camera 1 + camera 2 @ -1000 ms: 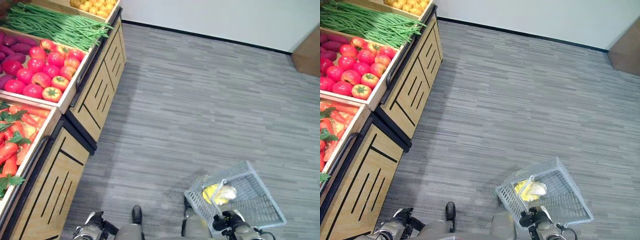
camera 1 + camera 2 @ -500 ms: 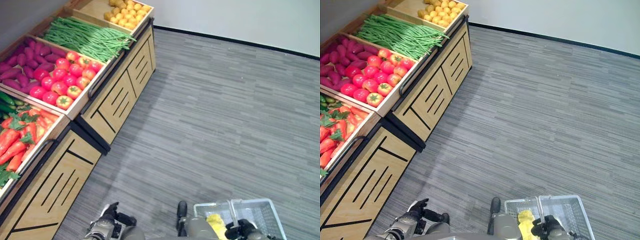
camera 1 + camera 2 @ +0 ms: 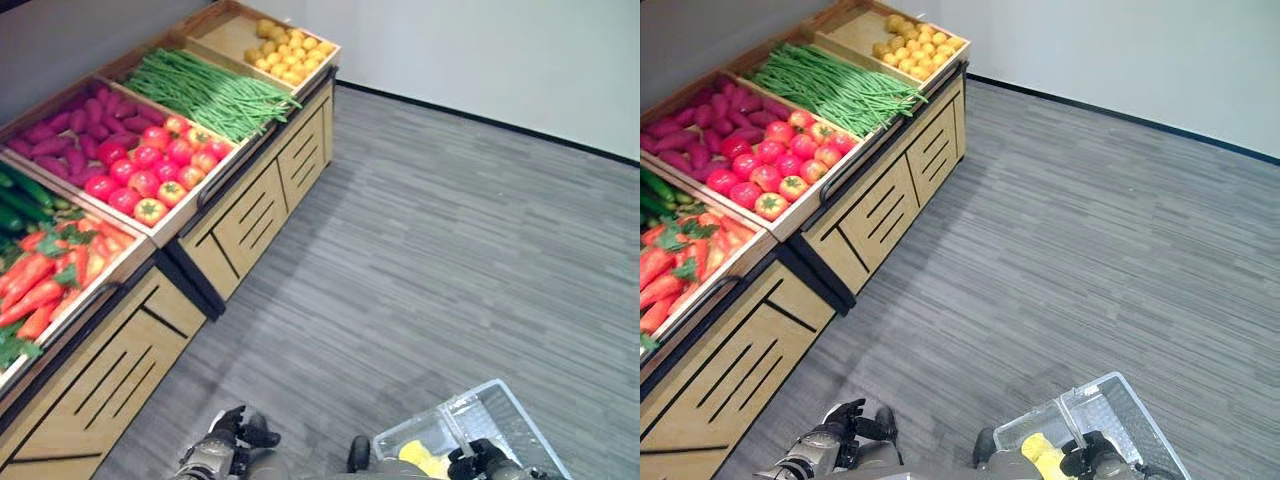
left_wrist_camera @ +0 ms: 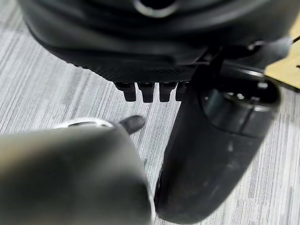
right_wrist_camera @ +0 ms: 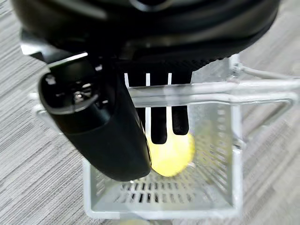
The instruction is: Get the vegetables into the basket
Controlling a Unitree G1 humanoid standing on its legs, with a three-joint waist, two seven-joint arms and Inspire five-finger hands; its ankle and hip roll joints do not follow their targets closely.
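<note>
Now swung round toward the produce stand (image 3: 250, 215) compared with a second ago: whole view shifted, so camera movement, not the crates. More of the stand showing ahead of the left hand (image 3: 232, 440), with tomatoes (image 3: 150, 170), green beans (image 3: 215, 92) and carrots (image 3: 40, 280) all well apart from it. Left hand low, fingers loose and relaxed, carrying nothing. Right hand (image 3: 478, 462) curled round the handle of the basket (image 3: 500, 400), hanging just below that hand and drawn in closer than before. One yellow vegetable (image 5: 171, 152) lying inside, directly beneath the right hand's fingers. Probably the approach step: facing the stock again with one item loaded and plenty left. Next likely calls for closing the gap until the left hand reaches the nearest crate, keeping the basket level.
</note>
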